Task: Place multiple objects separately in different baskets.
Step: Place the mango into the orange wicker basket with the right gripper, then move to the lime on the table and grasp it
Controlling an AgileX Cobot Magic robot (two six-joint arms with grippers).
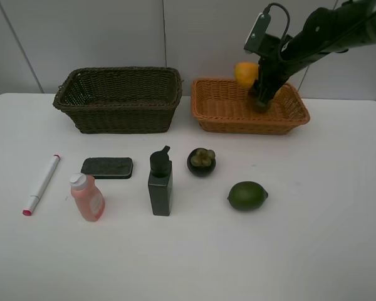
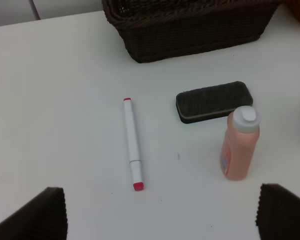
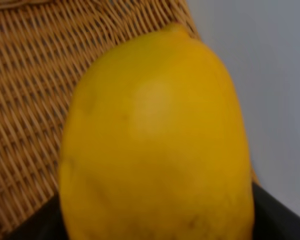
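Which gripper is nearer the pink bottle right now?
Left. The left gripper hangs open high above the table. The right gripper is far off at the orange basket, closed on the yellow mango.

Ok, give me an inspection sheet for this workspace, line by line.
Surface: white table, no spills seen.
Job's things: marker, eraser, pink bottle, pump bottle, mangosteen and lime on the table; dark basket and orange basket at the back.
Clutter: nothing seen.
End effectors: left end effector open above the table; right end effector closed on the mango at the orange basket.
Cables: black cable looped on the right arm.
Surroundings: grey wall panels.
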